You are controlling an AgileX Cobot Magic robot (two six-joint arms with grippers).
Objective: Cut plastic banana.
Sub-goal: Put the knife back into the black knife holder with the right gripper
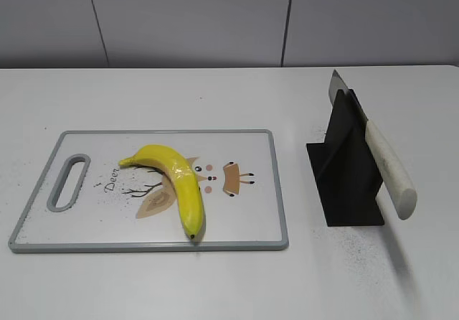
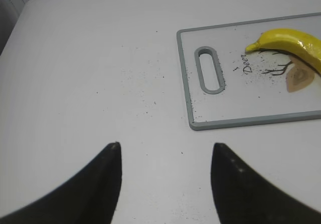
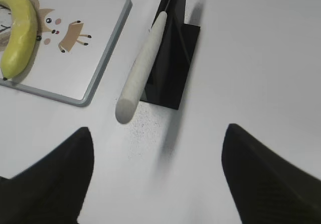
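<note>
A yellow plastic banana (image 1: 177, 185) lies whole on a white cutting board (image 1: 244, 219) with a grey rim. A knife with a white handle (image 1: 389, 168) rests slanted in a black stand (image 1: 346, 184) to the right of the board. My left gripper (image 2: 165, 146) is open and empty above bare table, left of the board (image 2: 235, 108); the banana's tip (image 2: 288, 40) shows at the upper right. My right gripper (image 3: 158, 131) is open and empty, just in front of the knife handle (image 3: 140, 76) and stand (image 3: 173, 68). Neither gripper shows in the exterior view.
The white table (image 1: 215, 284) carries fine dark specks near the stand and board. The board has a handle slot (image 1: 68, 182) at its left end. A grey wall (image 1: 215, 19) stands behind the table.
</note>
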